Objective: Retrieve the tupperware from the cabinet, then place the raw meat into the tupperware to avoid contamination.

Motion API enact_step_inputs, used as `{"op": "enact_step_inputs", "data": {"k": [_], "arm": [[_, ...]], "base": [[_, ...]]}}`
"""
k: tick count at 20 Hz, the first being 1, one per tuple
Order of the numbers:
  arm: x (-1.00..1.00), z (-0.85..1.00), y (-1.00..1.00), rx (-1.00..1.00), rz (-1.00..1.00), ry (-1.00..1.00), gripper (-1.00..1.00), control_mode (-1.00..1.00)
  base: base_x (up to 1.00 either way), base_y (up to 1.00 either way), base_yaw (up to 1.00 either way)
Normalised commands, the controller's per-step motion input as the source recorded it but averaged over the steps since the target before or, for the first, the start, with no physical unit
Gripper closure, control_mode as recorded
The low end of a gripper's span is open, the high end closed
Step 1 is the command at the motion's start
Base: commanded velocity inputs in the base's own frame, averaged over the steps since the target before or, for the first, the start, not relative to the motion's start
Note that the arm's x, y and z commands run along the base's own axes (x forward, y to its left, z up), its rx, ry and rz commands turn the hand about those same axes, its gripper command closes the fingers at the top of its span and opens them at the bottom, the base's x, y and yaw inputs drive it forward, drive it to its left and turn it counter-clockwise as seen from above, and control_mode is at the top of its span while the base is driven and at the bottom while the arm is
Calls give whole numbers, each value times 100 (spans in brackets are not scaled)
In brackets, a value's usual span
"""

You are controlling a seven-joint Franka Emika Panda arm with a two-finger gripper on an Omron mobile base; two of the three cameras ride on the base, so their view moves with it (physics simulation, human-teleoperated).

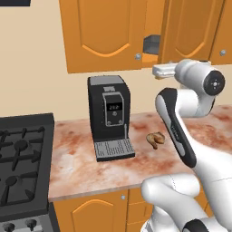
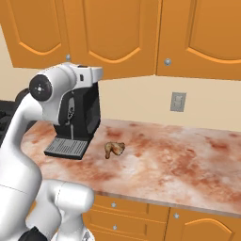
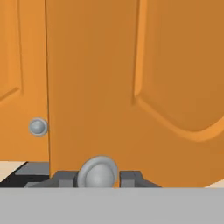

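Note:
My gripper [image 3: 98, 177] is shut on a round silver knob [image 3: 98, 171], with one dark finger on each side of it. The knob belongs to the right-hand door [image 1: 190, 29] of the orange cabinet [image 1: 104, 31], and that door stands slightly ajar. Through the gap a dark grey tupperware [image 1: 152, 44] shows on the orange shelf [image 1: 150, 58]. The raw meat [image 1: 156, 137], a small tan-brown drumstick, lies on the marbled counter [image 1: 90, 167] to the right of the coffee machine. It appears again as the raw meat [image 2: 114, 149] in the right base view.
A tall black coffee machine [image 1: 110, 117] stands on the counter below the cabinet, its drip tray facing forward. A black stove [image 1: 22, 163] sits at the left. A wall outlet [image 2: 178, 101] is on the backsplash. Low orange drawers [image 2: 136, 214] run under the counter.

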Motion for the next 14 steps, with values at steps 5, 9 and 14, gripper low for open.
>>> {"op": "enact_step_inputs", "data": {"k": [5, 9, 14], "arm": [[-41, 0, -39, 0, -3, 1, 100, -100], [-33, 0, -40, 0, -3, 2, 100, -100], [-6, 0, -8, 0, 0, 0, -100, -100]], "base": [[0, 0, 0], [0, 0, 0], [0, 0, 0]]}}
